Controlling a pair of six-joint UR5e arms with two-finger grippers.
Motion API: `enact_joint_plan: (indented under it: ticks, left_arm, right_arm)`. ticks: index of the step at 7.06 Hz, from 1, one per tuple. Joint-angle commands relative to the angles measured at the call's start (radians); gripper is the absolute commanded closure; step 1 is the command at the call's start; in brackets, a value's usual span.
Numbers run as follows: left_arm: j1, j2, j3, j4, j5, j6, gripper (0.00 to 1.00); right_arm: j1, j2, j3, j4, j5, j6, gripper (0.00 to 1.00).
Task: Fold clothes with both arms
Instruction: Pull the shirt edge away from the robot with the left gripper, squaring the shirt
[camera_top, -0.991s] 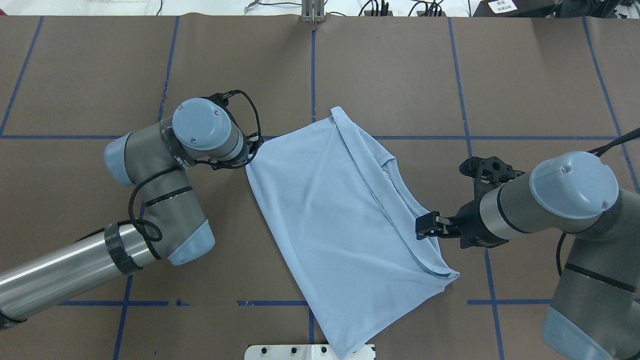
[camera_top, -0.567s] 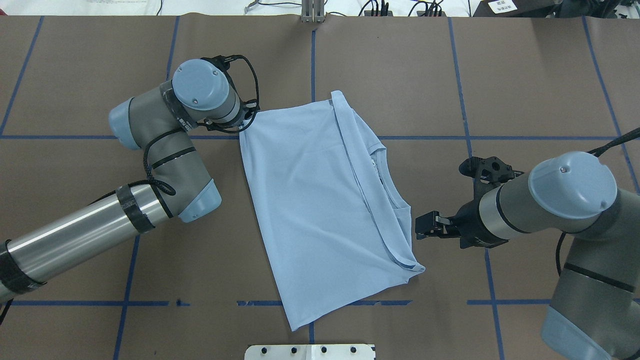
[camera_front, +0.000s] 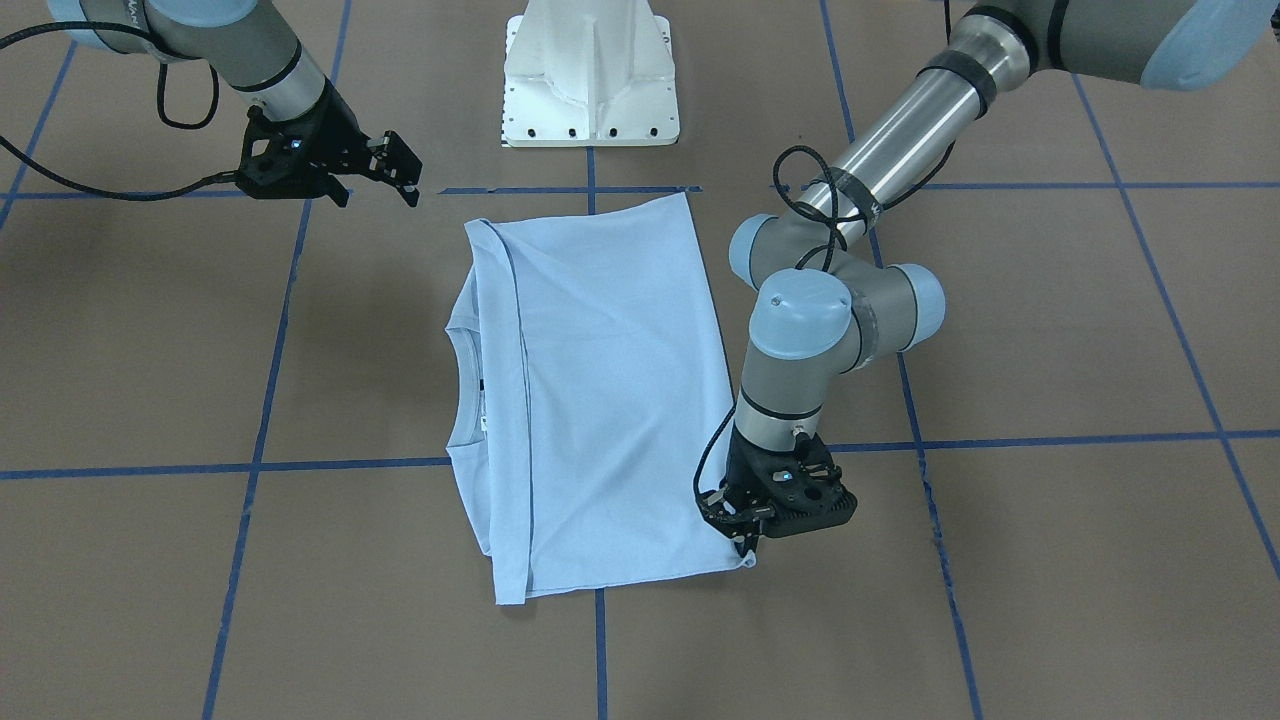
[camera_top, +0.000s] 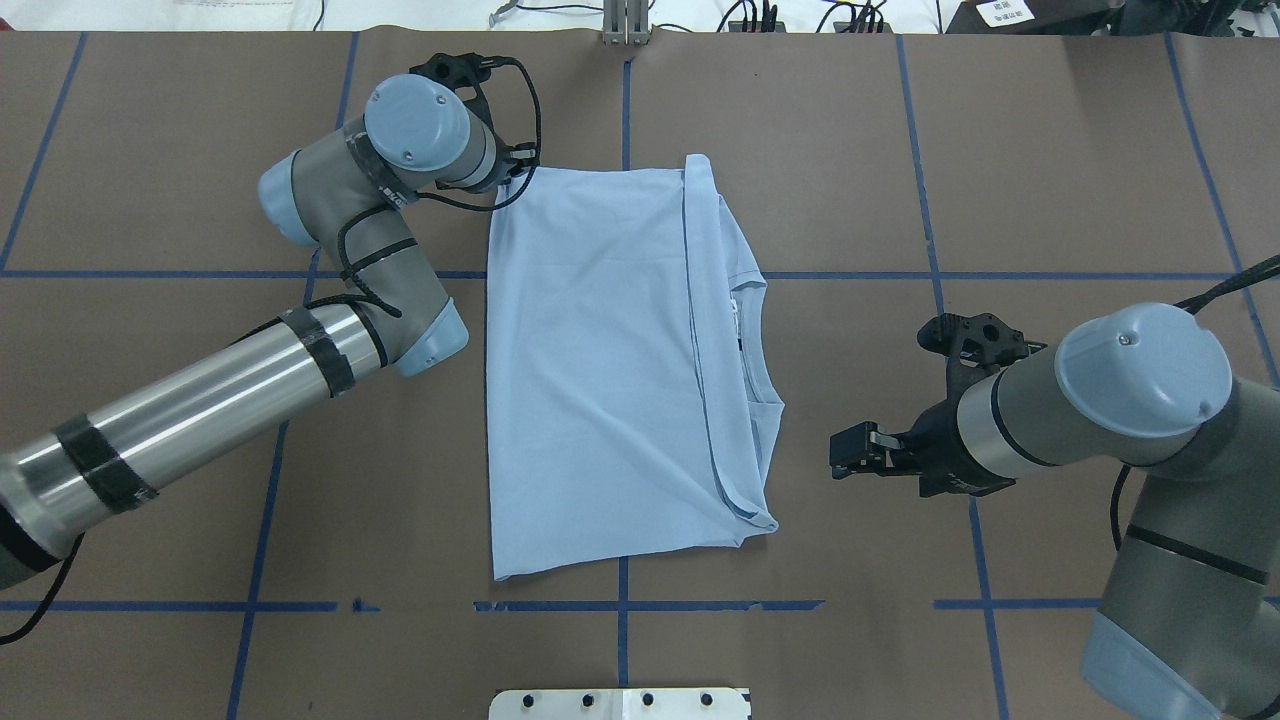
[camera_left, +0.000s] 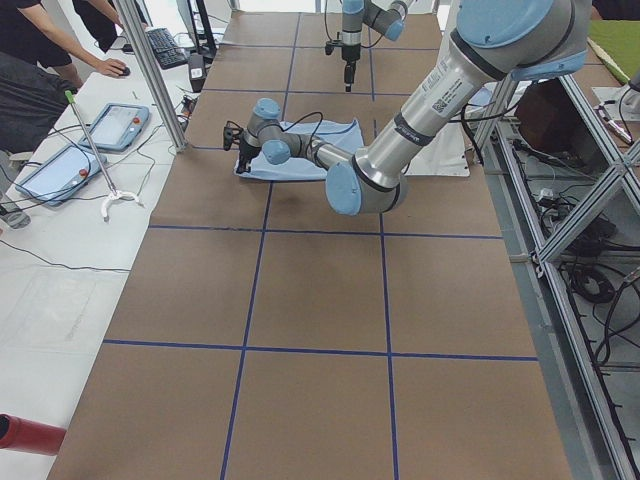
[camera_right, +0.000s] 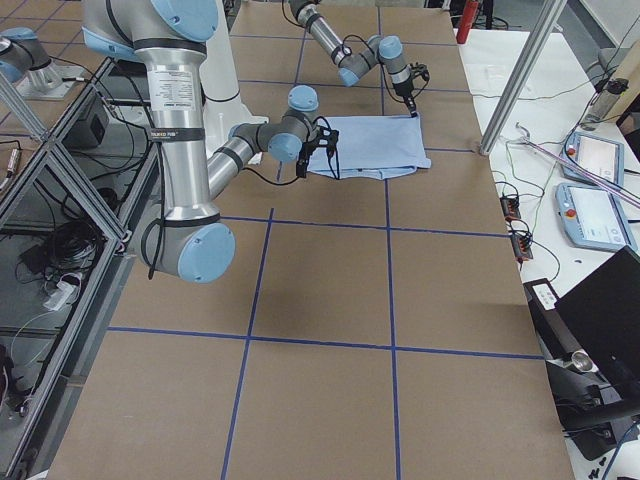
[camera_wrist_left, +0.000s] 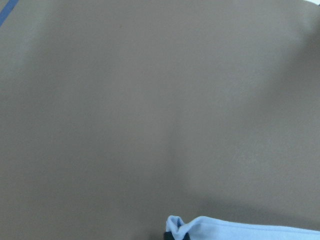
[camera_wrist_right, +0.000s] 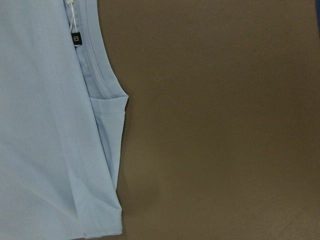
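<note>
On the table: T-shirt part-folded, one corner pinched

Nearest the robot, the white pedestal (camera_top: 620, 703) sits at the edge of the brown table (camera_top: 1050, 180).

Next out, on the robot's right, the right gripper (camera_top: 840, 452) points toward the cloth. Its jaws stand apart with nothing between them, and a strip of bare table separates it from the shirt's near right corner. Its wrist view looks down on the neck opening and a small dark neck label (camera_wrist_right: 75, 38).

Mid-table, the light blue T-shirt (camera_top: 600, 380) lies flat, its long axis running away from the robot. Its near edge sits just beyond a blue tape line (camera_top: 700, 606). One smooth layer covers the robot's-left part and ends in a straight edge. Past that edge the collar (camera_top: 765, 385) and shoulder parts show, facing the right arm.

Farthest out, the left gripper (camera_front: 745, 535) is down at the shirt's far left corner, clenched on it. The left wrist view shows a small bunch of cloth at its bottom edge. The left arm (camera_top: 200, 400) reaches in diagonally from the robot's left.
</note>
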Motion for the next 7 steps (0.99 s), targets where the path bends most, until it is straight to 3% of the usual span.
enact_joint_plan:
  ticks: [1, 2, 3, 5, 7]
  left_arm:
    - [0.000, -0.067, 0.110, -0.080, 0.011, 0.006, 1.00]
    - [-0.003, -0.064, 0.110, -0.087, 0.049, 0.015, 0.24]
    - [-0.011, -0.058, 0.108, -0.086, 0.072, 0.084, 0.00]
    - [-0.060, 0.000, 0.034, -0.062, 0.059, 0.130, 0.00]
    - [-0.073, 0.154, -0.184, 0.035, -0.080, 0.133, 0.00]
  right_arm:
    - [0.001, 0.000, -0.001, 0.000, -0.004, 0.001, 0.00]
    - [0.001, 0.004, 0.002, 0.000, -0.008, 0.004, 0.00]
    - [-0.002, 0.011, -0.001, -0.003, -0.010, 0.002, 0.00]
    - [-0.005, 0.043, -0.011, -0.006, -0.057, -0.011, 0.00]
    - [-0.026, 0.138, -0.083, -0.020, -0.080, -0.028, 0.00]
